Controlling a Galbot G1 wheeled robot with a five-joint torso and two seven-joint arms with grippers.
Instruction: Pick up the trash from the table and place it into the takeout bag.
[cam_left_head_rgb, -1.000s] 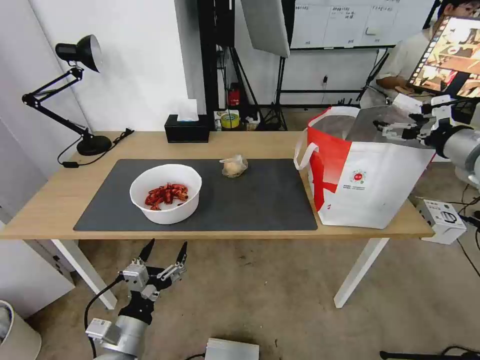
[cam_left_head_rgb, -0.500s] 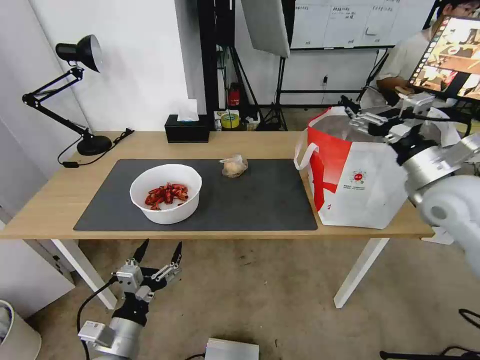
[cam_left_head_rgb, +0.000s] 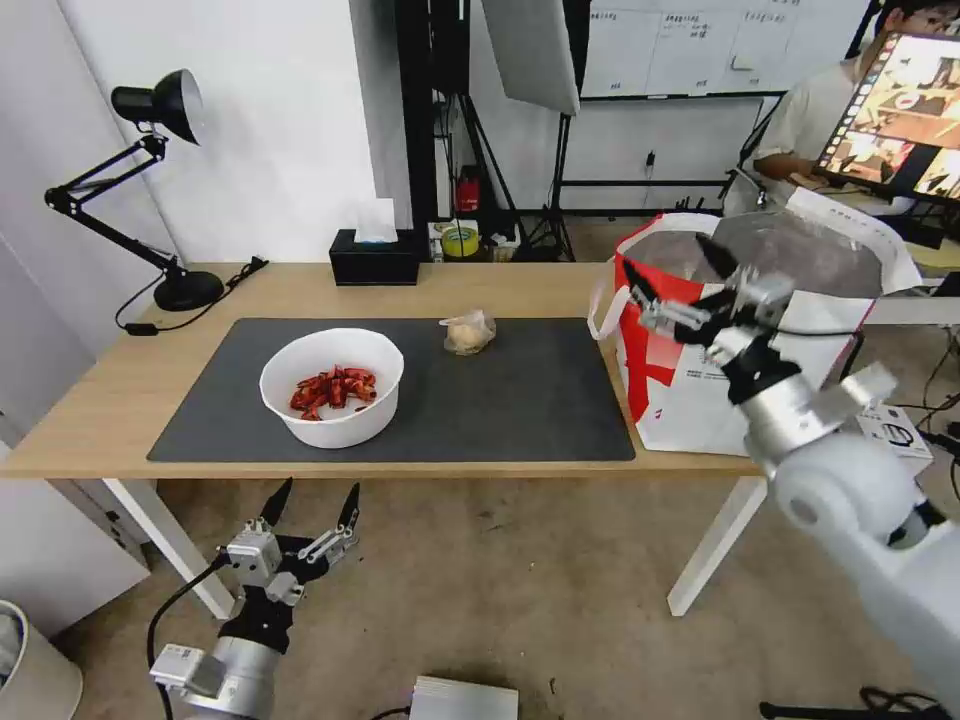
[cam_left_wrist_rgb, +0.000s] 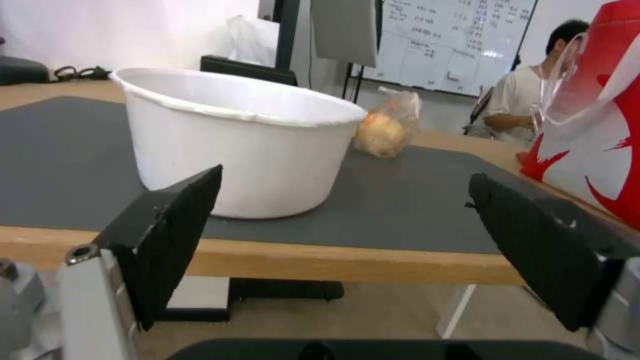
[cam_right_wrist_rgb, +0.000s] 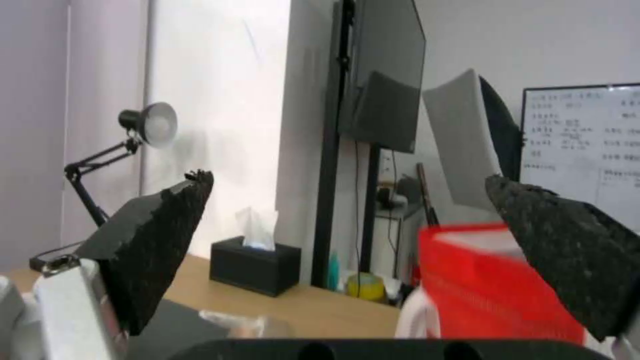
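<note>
1. Since the earlier frame, the right gripper (cam_left_head_rgb: 680, 283) had swung from above the takeout bag (cam_left_head_rgb: 700, 390) toward its near red corner, fingers apart and empty.
2. Nearest, the left gripper (cam_left_head_rgb: 312, 503) hung below the table (cam_left_head_rgb: 100, 400) edge, fingers spread, slightly higher than before.
3. On the dark grey mat (cam_left_head_rgb: 520, 400) sat the white bowl of red shells (cam_left_head_rgb: 332, 387).
4. Farther back lay the small clear bag with a beige lump (cam_left_head_rgb: 467, 331).

Front of mat bare btwn bowl (cam_left_head_rgb: 332, 386) and takeout bag (cam_left_head_rgb: 700, 370), free lane there. Small clear bag (cam_left_head_rgb: 467, 332) sits right of bowl, a little farther back; tissue box (cam_left_head_rgb: 374, 257), lamp (cam_left_head_rgb: 160, 190) block back edge.
</note>
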